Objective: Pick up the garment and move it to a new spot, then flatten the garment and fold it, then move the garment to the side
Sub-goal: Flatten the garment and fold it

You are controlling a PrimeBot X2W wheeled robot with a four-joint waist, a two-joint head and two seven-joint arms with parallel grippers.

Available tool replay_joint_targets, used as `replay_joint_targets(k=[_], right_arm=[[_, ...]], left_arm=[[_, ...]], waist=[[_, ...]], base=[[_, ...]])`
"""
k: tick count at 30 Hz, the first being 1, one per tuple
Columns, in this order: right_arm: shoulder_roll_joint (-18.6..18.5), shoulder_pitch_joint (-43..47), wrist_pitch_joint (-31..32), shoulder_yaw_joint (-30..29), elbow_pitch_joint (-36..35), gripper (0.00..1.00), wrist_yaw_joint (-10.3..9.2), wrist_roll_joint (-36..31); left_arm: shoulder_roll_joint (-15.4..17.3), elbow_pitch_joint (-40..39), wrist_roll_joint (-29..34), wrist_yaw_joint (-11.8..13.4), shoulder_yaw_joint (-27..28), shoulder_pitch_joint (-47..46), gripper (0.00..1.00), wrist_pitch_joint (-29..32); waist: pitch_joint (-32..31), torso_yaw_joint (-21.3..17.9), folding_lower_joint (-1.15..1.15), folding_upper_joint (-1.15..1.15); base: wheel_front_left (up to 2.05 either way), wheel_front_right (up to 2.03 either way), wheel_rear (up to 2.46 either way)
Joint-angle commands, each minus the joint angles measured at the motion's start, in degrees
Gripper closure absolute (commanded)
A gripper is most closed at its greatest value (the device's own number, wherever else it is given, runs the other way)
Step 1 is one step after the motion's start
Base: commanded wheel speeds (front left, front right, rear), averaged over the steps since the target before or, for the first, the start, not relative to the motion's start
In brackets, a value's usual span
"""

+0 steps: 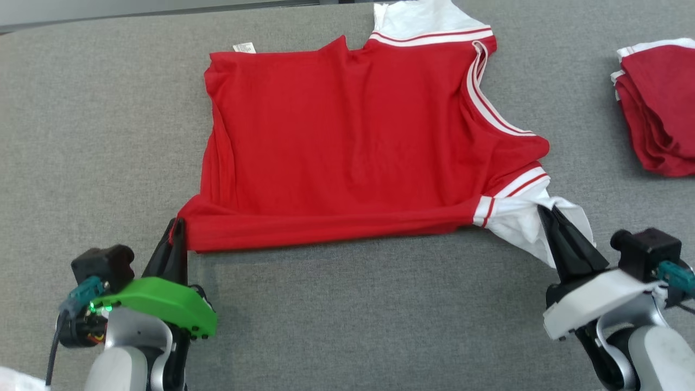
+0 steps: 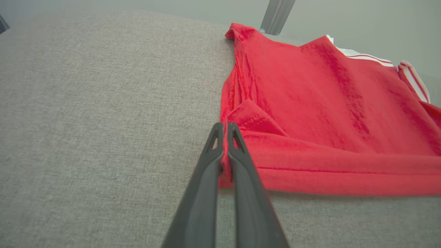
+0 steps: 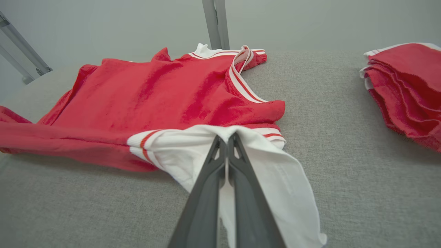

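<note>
Right, your shirt [image 1: 347, 146] lies spread across the middle of the grey table [image 1: 81, 136]. It is red with white striped trim, and its near edge is doubled into a thick fold that runs from one gripper to the other.

Your left gripper [image 1: 178, 231] is clenched on the near left corner of that fold. In the left wrist view a sliver of red cloth is pinched between the two dark fingers, a little above the table top. Your right gripper [image 1: 545, 212] is clenched on the white sleeve [image 1: 521, 222] at the near right corner. In the right wrist view the white cloth drapes down past both sides of the fingers and trails toward the camera.

Look at what surrounds the shirt. A pile [image 1: 659, 108] of folded red and white clothes sits at the far right of the table, well apart from the shirt, with a strip of bare grey cloth between them. The striped neck opening lies along the shirt's right side, facing that pile. A small white label [image 1: 244, 48] pokes out at the far left corner of the shirt. More white cloth shows at the far right corner, near the table's back edge. Behind that edge an upright metal post [image 3: 215, 24] stands against the pale wall, and slanted metal bars show at the left of the right wrist view.
</note>
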Motion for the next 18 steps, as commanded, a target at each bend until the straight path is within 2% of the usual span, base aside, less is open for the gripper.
replay_joint_targets(k=[1, 4, 11, 12, 13, 14, 15, 16, 18], right_arm=[[-1.0, -2.32, 1.17, 0.55, 0.86, 1.0, -0.15, 0.57], [-2.87, -6.81, 2.46, 2.06, 2.47, 1.0, -0.15, 1.0], [-6.33, -16.43, 1.09, 5.73, 8.44, 1.0, -0.15, 2.13], [-6.53, -17.36, 0.73, 6.28, 9.28, 1.0, -0.15, 2.34], [-6.69, -18.54, -0.15, 6.94, 10.16, 1.0, -0.14, 2.5], [-6.8, -19.46, -0.97, 7.5, 11.12, 0.86, -0.14, 2.63], [-6.82, -20.05, -1.92, 7.93, 11.82, 0.53, -0.14, 2.74], [-6.7, -20.72, -3.37, 8.21, 12.52, 0.0, -0.14, 2.74], [-6.5, -21.51, -6.53, 8.65, 13.59, 0.0, -0.14, 2.16]], left_arm=[[0.8, 0.7, -0.59, -0.46, 0.08, -2.36, 1.0, 1.16], [1.41, 2.57, -1.57, -1.14, -0.12, -5.97, 1.0, 3.39], [1.81, 7.38, -2.08, -2.4, -0.44, -13.39, 1.0, 2.8], [1.67, 7.98, -2.1, -2.46, -0.69, -14.15, 0.82, 2.49], [1.67, 8.88, -1.95, -2.97, -1.22, -14.75, 0.52, 2.53], [1.55, 9.69, -1.94, -3.16, -1.54, -15.26, 0.0, 2.1], [1.46, 10.24, -1.97, -3.46, -1.77, -15.67, 0.0, 1.75], [1.41, 10.7, -1.75, -3.61, -1.97, -16.07, 0.0, 1.0], [1.19, 10.97, -1.06, -3.73, -2.13, -16.64, 0.0, -1.79]], waist=[[2.12, 0.2, 0.0, 0.0], [3.47, 0.52, 0.0, 0.0], [5.73, 1.04, 0.0, 0.0], [5.89, 1.11, 0.0, 0.0], [6.07, 1.16, 0.0, 0.0], [6.2, 1.15, 0.0, 0.0], [6.25, 1.14, 0.0, 0.0], [6.31, 1.1, 0.0, 0.0], [6.3, 1.06, 0.0, 0.0]], base=[[0.0, 0.0, 0.0], [0.0, 0.0, 0.0], [0.0, 0.0, 0.0], [0.0, 0.0, 0.0], [0.0, 0.0, 0.0], [0.0, 0.0, 0.0], [0.0, 0.0, 0.0], [0.0, 0.0, 0.0], [0.0, 0.0, 0.0]])
